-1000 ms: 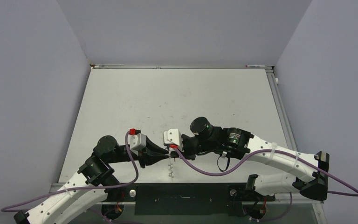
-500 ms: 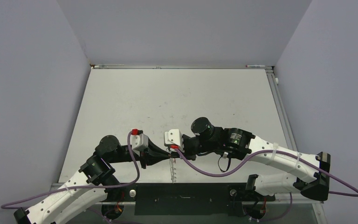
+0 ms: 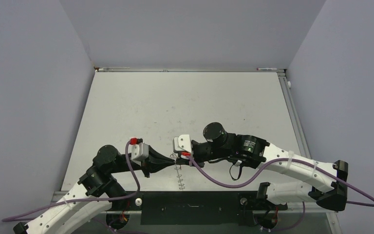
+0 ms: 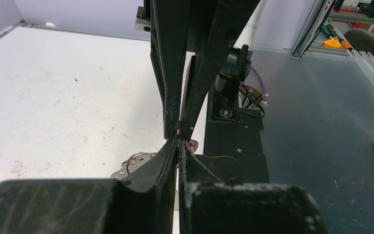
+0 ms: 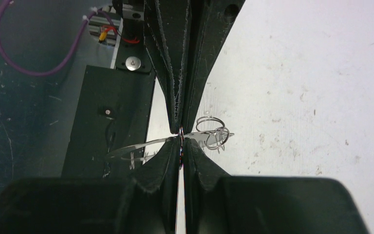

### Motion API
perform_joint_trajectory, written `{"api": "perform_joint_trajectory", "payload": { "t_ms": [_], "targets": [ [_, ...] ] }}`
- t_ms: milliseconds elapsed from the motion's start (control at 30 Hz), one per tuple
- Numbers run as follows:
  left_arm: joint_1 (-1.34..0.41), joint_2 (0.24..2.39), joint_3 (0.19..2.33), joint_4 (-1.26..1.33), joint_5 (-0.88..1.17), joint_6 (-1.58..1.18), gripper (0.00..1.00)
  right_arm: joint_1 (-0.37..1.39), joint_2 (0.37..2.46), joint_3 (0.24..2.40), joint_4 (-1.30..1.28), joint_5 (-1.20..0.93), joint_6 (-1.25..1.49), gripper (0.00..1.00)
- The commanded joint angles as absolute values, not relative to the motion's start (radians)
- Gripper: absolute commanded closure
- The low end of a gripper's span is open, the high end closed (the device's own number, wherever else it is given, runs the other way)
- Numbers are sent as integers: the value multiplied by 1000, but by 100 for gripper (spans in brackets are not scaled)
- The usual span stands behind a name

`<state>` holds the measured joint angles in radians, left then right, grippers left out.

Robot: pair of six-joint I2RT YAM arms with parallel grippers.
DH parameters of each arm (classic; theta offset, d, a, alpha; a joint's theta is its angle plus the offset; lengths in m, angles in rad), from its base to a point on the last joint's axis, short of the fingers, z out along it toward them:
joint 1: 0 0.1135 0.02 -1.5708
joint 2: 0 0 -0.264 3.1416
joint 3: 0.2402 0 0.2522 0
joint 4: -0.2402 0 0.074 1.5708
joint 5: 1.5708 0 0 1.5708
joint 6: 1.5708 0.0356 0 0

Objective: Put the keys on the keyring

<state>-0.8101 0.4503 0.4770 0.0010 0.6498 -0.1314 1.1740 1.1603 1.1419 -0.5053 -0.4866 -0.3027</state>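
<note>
While tip-to-tip, right pincer (image 5: 181, 142) clamped on keyring (image 5: 136, 146).

Both my arms were folded low at the near edge, elbows out, forearms pointing inward at each other. L arm (image 3: 100, 170) reached in from the left and R arm (image 3: 253, 148) from the right. L gripper (image 3: 173, 159) & R gripper (image 3: 179, 156) sat nose to nose near the middle, tips touching or v. nearly so. L jaws were pressed together, no gap betw. the fingers (image 4: 165, 161). R jaws were likewise closed tight, fingers (image 5: 165, 161) flush along their length.
</note>
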Motion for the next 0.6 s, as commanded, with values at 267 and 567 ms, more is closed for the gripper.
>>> {"api": "perform_joint_trajectory", "payload": {
  "t_ms": [267, 567],
  "targets": [
    [-782, 364, 512, 20, 627, -141, 100, 1177, 1111, 1126, -353, -494, -283, 55],
    [-774, 325, 508, 26, 611, -141, 100, 1169, 1043, 1053, -244, -472, -264, 47]
  ]
}}
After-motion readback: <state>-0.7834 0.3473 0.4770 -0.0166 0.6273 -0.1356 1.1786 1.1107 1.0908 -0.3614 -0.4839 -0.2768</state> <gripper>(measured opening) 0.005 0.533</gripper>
